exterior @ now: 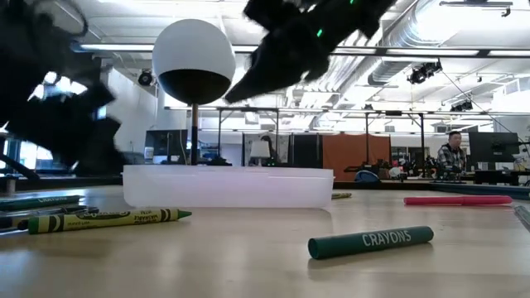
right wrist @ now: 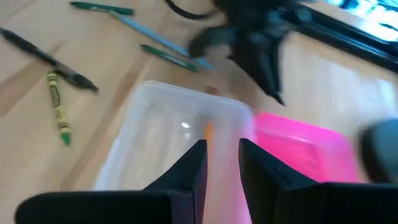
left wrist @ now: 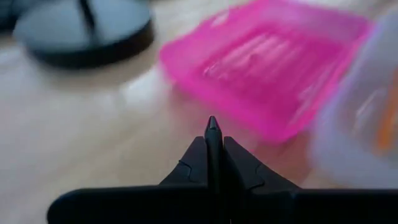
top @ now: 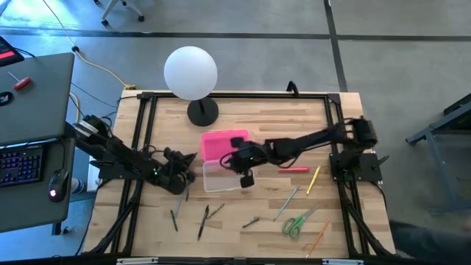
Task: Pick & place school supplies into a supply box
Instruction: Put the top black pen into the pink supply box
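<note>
While the left hand (left wrist: 212, 134) pinches a thin dark pencil (left wrist: 212, 127) beside the small clear plastic box (top: 223, 177), a carry step seems to be under way. Next it likely needs to lift over the box wall and let go. The right hand (right wrist: 222, 158) hovers above the box, fingers a little apart, holding nothing. The bright pink lid (top: 223, 143) lies empty, mid-table, touching the box with something orange inside.

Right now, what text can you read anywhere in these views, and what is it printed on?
"CRAYONS": on the dark green crayon lying nearest the low camera.
Print on the yellow-green crayon: there, but too small to read.
Print on the yellow-green crayon seen from the right wrist: too blurred to read.
Nothing else legible.
</note>
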You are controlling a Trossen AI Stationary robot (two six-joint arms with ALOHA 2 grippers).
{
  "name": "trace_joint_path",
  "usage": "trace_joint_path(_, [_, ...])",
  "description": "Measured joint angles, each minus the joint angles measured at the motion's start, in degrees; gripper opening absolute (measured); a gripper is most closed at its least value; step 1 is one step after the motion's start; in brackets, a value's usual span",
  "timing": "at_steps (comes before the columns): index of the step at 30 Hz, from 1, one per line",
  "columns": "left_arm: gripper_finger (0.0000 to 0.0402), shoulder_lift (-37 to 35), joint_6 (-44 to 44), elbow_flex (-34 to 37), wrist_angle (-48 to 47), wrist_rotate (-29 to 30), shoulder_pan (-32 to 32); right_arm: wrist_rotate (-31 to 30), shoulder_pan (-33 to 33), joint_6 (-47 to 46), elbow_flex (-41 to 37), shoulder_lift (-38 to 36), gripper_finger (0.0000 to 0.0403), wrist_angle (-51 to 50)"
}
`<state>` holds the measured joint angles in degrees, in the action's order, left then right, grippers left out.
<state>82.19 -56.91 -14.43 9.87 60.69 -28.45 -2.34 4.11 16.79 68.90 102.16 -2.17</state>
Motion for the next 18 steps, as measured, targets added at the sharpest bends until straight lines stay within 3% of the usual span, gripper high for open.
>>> trace_joint_path(4, [0.0044, -7.1, 15.6, -6.4, 0.2, 3.3, 0.0, -8.0, -0.7, -0.2, 0.0, -5.8, 0.0071, -8.0])
trace_joint_path(9, [0.0058, -11.4, 31.8, -15.3, 0.7, -4.2, 0.7, -14.5, -1.3, -0.3, 0.0, -12.0, 0.0071, -16.4])
trace_joint_path(14, [0.0048, -6.2, 35.9, -20.7, 0.7, -14.2, 5.5, -17.7, -1.5, -0.3, 0.0, -18.3, 0.0071, -21.5])
trace_joint_path(18, [0.0049, 2.1, 35.6, -23.1, 4.0, -23.3, 10.9, -17.3, -1.5, -2.1, 0.0, -23.4, 0.0071, -24.4])
